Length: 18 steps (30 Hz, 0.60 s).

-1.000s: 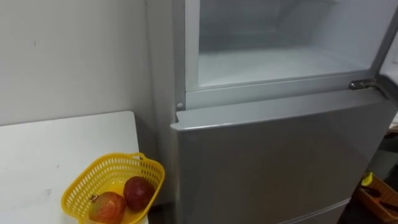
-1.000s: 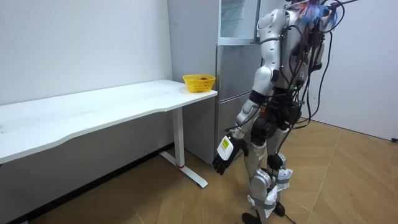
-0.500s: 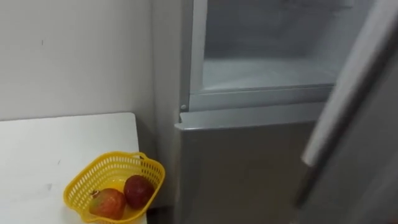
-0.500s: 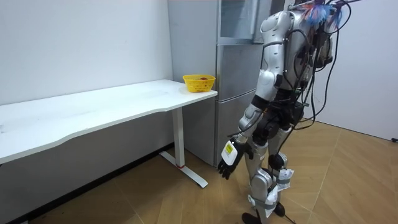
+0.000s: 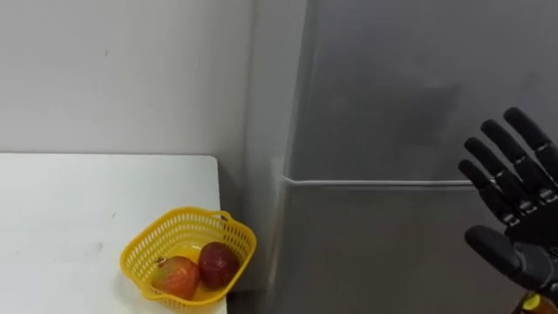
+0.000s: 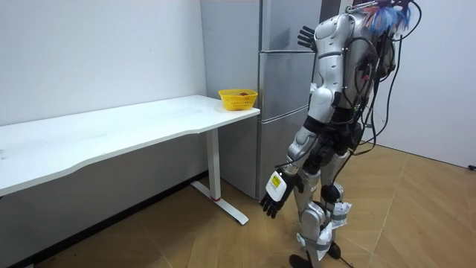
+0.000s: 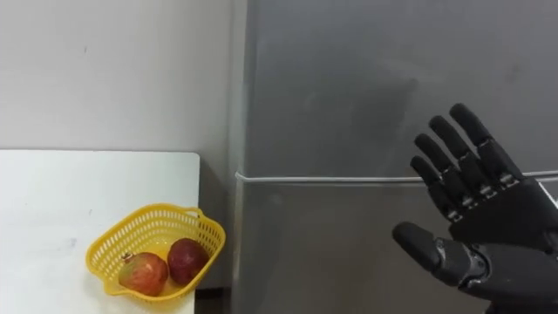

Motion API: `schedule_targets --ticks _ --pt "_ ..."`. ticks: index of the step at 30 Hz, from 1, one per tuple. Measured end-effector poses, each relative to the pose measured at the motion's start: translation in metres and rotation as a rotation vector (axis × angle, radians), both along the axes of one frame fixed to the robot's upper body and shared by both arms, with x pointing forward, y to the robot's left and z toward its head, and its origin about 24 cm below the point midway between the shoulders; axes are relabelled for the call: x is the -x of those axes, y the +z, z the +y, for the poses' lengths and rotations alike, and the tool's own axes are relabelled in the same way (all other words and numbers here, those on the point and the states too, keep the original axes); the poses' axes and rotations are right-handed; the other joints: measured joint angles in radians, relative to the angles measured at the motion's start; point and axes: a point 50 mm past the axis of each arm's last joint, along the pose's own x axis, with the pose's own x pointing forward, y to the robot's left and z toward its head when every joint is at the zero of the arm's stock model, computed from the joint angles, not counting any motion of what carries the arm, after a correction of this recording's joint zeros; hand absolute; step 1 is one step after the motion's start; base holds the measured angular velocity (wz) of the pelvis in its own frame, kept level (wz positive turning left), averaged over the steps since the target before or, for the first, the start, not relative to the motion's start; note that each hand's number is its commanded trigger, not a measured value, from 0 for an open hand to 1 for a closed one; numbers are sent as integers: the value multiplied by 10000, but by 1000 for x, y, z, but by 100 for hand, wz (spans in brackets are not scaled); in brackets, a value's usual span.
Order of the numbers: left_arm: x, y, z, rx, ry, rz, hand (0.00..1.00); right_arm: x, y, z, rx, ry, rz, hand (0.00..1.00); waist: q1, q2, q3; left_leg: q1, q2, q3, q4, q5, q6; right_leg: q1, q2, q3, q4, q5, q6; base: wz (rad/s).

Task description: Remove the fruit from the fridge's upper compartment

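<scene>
Right hand (image 7: pixel 478 222) nearest, raised at lower right, palm toward the fridge (image 7: pixel 366 87). Fingers (image 7: pixel 453 144) straight and spread, pointing up and slightly left, thumb out to the left. Nothing held. Fingertips overlap the upper door (image 7: pixel 331 78) just above the seam; contact with it cannot be told.

Left hand (image 6: pixel 272 195) hangs low by the thigh in the room view, fingers loose, nothing in it.

Yellow mesh basket (image 7: pixel 161 225) sits at the near right corner of the white table (image 7: pixel 52 209), well left of the raised hand. Two fruits inside, touching. Orange-red fruit (image 7: pixel 144 272) is on the left, with a small dark nub at its upper left. Dark red fruit (image 7: pixel 186 260) is on the right, against the basket wall. Both roundish, no clear long axis.

Fridge grey, matte, upright, just beside the table end. Upper door shut, flush with the lower door (image 7: pixel 305 253); a thin pale seam runs level between them. Robot stands facing it.

Plain pale wall (image 7: pixel 105 78) behind the table.
</scene>
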Motion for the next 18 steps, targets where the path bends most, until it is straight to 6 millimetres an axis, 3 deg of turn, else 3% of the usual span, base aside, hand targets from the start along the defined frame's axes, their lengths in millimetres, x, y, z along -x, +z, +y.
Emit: schedule_targets --ticks 12,18 --pt "0 -1 0 -99 77 40 0 3 6 -7 -538 143 -354 0 54 80 3 65 -12 -120 2 0 0 128 -21 -104 -28 -6 7 3" --pt "16 -1 -2 -539 619 154 0 16 21 -52 -2046 -2243 -756 0 -154 214 -16 164 -17 -150 -14 -9 16 152 -65 -178 -129 -33 44 4"
